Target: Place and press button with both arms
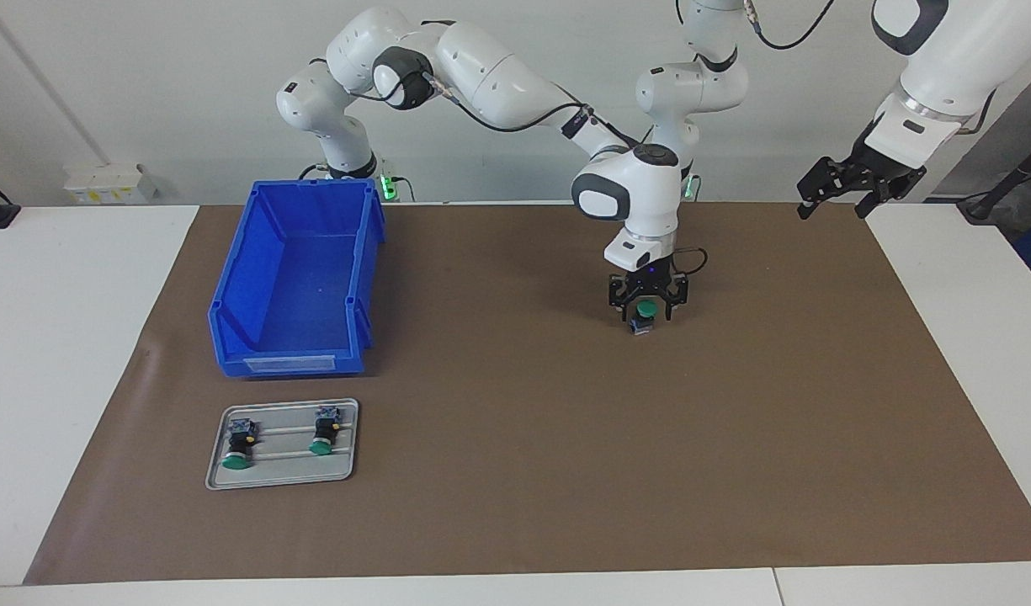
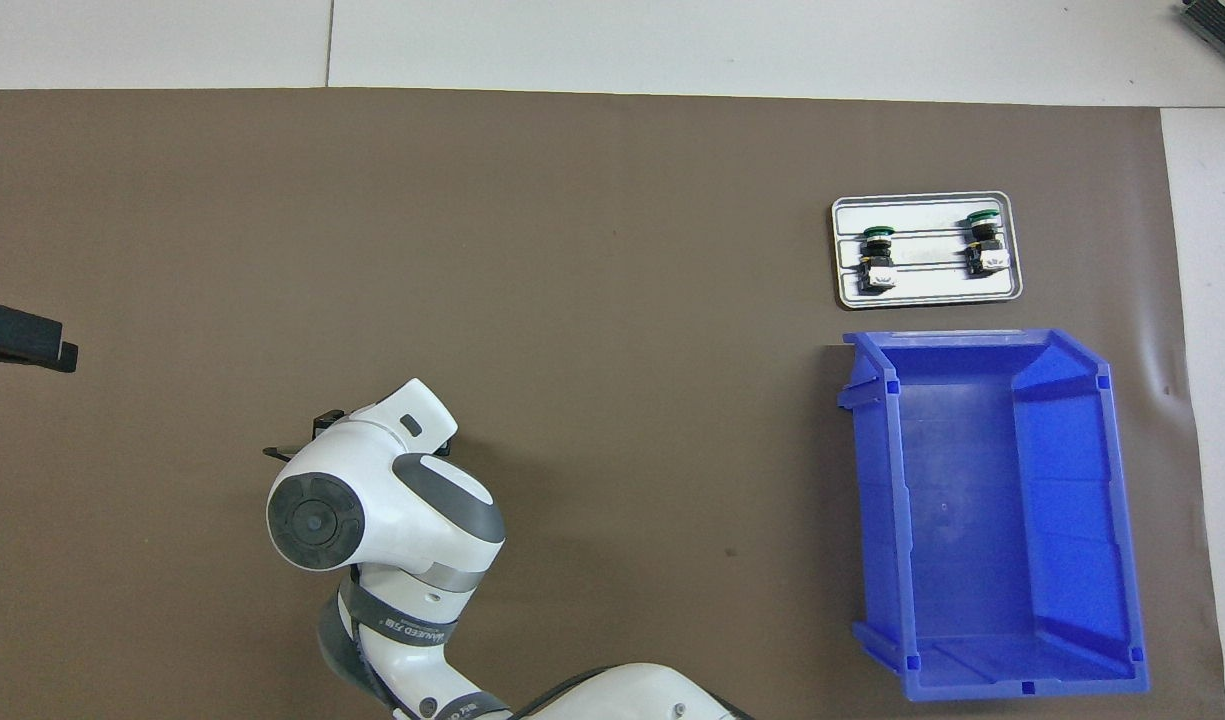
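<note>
Right claw (image 1: 647,310) down over the brown mat (image 1: 515,471), fingers either side of the button (image 1: 645,317), green cap up; grip or gap, cannot tell. Left claw (image 1: 835,202) waiting aloft at the left arm's end, fingers apart. Blue bin (image 1: 296,278) at nine o'clock from the button, tray (image 1: 284,478) with two more buttons (image 1: 240,443) around eight.
</note>
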You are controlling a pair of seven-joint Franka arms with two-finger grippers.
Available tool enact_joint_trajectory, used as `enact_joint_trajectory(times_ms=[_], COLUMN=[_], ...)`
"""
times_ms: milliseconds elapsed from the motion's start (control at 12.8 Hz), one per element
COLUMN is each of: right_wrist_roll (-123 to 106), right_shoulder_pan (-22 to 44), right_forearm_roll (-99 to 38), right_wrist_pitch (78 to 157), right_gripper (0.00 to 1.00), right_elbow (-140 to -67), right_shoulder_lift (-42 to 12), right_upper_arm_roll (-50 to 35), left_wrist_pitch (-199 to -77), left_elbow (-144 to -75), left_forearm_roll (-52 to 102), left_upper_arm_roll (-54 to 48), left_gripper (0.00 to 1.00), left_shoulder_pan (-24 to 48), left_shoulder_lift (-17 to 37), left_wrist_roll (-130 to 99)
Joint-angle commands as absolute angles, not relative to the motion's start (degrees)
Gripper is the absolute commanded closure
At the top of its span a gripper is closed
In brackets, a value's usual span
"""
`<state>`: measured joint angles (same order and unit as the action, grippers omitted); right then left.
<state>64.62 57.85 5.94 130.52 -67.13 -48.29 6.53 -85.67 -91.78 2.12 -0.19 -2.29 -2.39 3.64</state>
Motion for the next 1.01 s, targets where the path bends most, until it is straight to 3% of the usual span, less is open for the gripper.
enact_joint_trajectory(times_ms=[0, 311, 545, 934], right_wrist_roll=[65.04, 64.78, 64.43, 44.09], right_shoulder_pan=[57.92, 56.96, 54.16, 41.77], right_forearm_roll=[6.16, 6.33, 7.03, -1.56], right_wrist_pitch=[129.47, 125.96, 123.76, 113.49], right_gripper=[1.00, 1.00, 1.00, 1.00], right_elbow=[-65.57, -65.48, -66.09, -76.97], right_shoulder_lift=[-48.43, -45.36, -39.83, -22.62], right_upper_arm_roll=[6.77, 6.94, 8.00, 7.56], left_wrist_pitch=[-86.57, -86.57, -86.57, -86.57], left_elbow=[-93.60, -93.60, -93.60, -93.60], left_forearm_roll=[1.14, 1.14, 1.14, 1.14], left_upper_arm_roll=[-0.53, -0.53, -0.53, -0.53], left_gripper=[0.00, 0.00, 0.00, 0.00], left_shoulder_pan=[-2.72, -2.72, -2.72, -2.72], left_shoulder_lift=[-3.96, -3.96, -3.96, -3.96], left_wrist_roll=[3.96, 3.96, 3.96, 3.96])
